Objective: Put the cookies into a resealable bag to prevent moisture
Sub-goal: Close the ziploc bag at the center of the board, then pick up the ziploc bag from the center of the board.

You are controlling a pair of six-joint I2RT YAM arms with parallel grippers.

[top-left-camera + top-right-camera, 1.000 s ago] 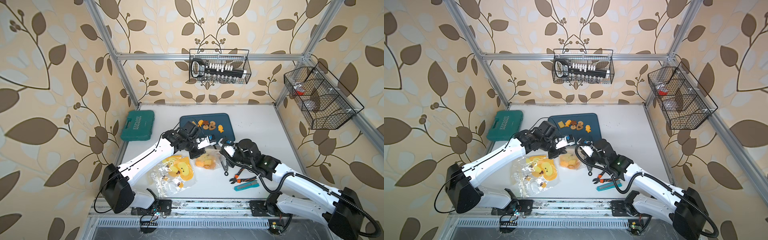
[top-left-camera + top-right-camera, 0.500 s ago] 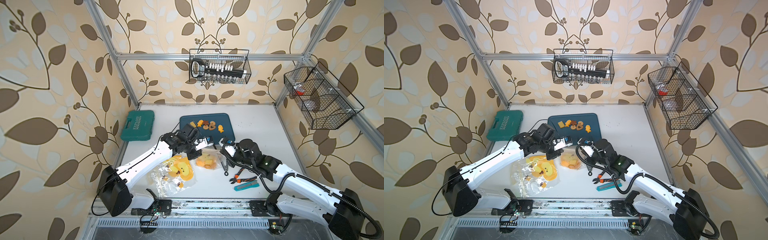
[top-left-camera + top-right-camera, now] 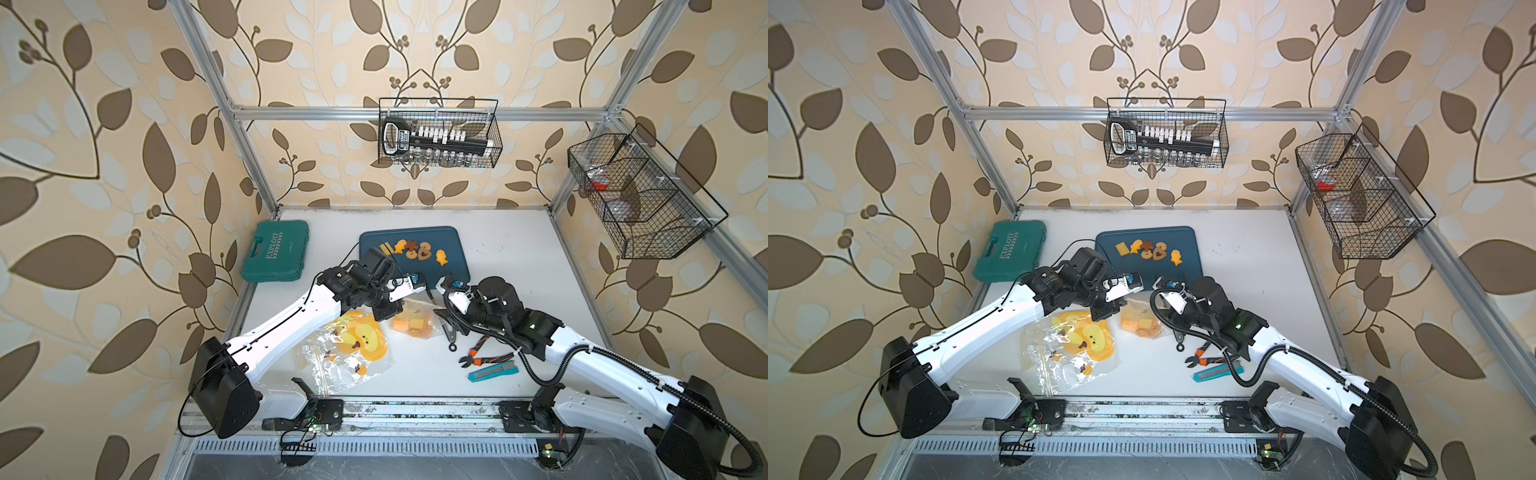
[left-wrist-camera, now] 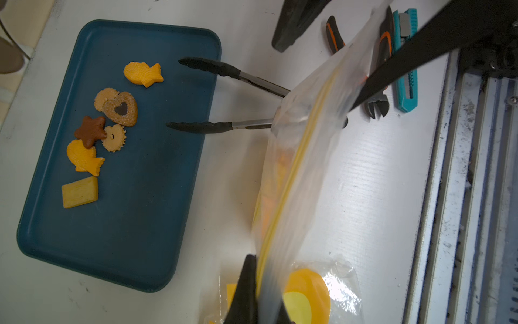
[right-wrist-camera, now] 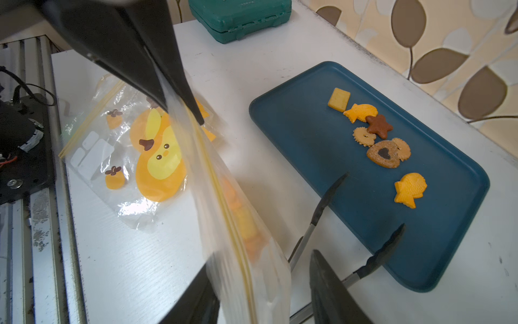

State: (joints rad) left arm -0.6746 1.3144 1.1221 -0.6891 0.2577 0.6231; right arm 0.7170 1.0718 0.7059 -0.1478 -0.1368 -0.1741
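White tabletop [image 3: 498,257], blue tray [image 3: 451,266] as reference: seven cookies [image 3: 415,249] loose on it, more inside clear zip bag [image 3: 415,322] just off its near edge. Left gripper [image 4: 260,283] clamped on bag's zip edge; right gripper [image 5: 260,261] fingers spread, bag edge between them, unclamped. Tongs [image 4: 224,70] tips over tray rim, handles hidden behind bag. Duck-print bags [image 3: 353,349], pliers [image 3: 482,353], utility knife [image 3: 492,372] further off; green case [image 3: 276,255] beside tray

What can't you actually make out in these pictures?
Cookies inside the held bag: right wrist view, an orange blur behind cloudy plastic, uncountable.
Tongs: left wrist view, handle end hidden behind that bag.
Side wire basket: both top views, contents too small behind mesh.
Duck-print bag: in a top view, upper part under the left arm.
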